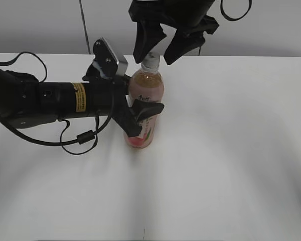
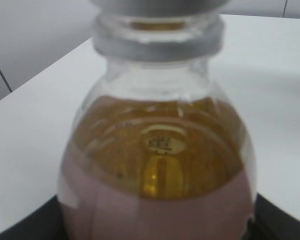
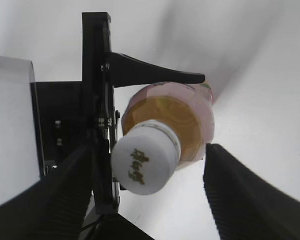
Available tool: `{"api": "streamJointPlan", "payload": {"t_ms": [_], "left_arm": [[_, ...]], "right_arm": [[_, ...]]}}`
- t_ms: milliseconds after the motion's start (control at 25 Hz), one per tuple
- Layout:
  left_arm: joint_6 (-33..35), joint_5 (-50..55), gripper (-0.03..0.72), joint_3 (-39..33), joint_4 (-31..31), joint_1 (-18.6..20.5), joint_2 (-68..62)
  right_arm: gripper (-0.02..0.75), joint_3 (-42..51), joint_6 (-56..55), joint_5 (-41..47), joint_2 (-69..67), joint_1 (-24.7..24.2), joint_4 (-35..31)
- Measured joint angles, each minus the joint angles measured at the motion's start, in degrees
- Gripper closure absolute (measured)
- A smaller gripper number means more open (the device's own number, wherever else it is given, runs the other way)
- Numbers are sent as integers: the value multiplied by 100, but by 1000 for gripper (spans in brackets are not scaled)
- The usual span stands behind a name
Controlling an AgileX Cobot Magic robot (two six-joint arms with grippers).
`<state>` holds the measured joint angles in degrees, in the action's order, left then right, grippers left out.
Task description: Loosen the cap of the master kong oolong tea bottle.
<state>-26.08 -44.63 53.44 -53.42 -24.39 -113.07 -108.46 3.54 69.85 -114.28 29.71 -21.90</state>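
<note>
While the left claw [image 1: 140, 116] pinches the master kong oolong tea bottle [image 1: 145, 108] upright on the white surface [image 1: 231, 150], the right claw [image 1: 155, 47] hangs spread around the cap [image 3: 144, 166], not gripping, so loosening's all left.

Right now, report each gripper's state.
Left gripper: shut on the bottle, clamping its body.
Right gripper: open, fingers either side of the cap, not touching it.
</note>
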Motion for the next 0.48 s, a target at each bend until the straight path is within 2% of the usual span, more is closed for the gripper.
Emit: {"api": "streamJointPlan", "payload": {"t_ms": [480], "left_arm": [[5,0,268,0,0,0,0]], "right_arm": [[247,-243,-35,11,-83,0,7]]}}
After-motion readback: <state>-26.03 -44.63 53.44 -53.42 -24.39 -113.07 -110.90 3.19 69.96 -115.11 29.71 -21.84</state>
